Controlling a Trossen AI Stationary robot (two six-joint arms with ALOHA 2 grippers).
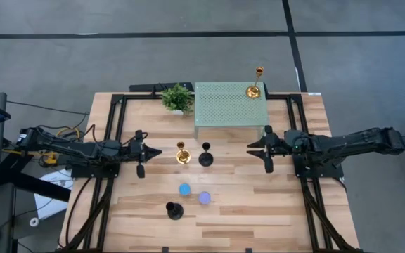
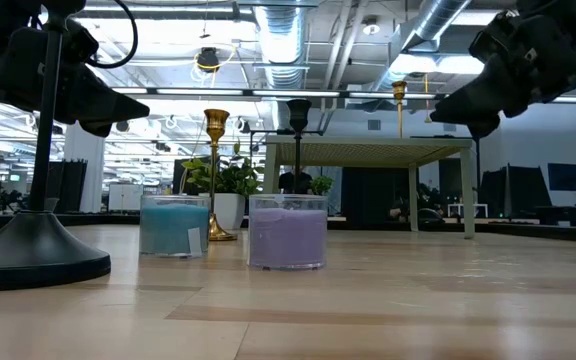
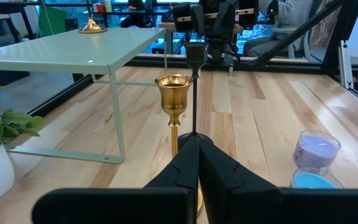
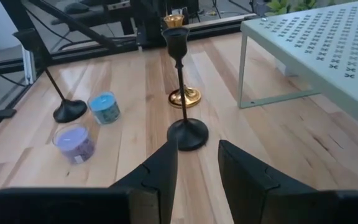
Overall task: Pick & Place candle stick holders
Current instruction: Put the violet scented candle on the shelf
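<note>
A green shelf [image 1: 230,105] carries one gold holder [image 1: 254,90]. On the table [image 1: 259,204], a second gold holder [image 1: 182,154] and a black holder [image 1: 205,156] stand upright, stems vertical, between the grippers. Left gripper [image 1: 157,151] fingers together; right gripper [image 1: 253,145] fingers apart. Both arms are at rest: the right gripper is clear of the black stem.

Both arms are dark, jointed and matte. Left gripper [image 1: 146,152] and right gripper [image 1: 256,145] carry black tapered fingers. Cables trail along the left arm.
</note>
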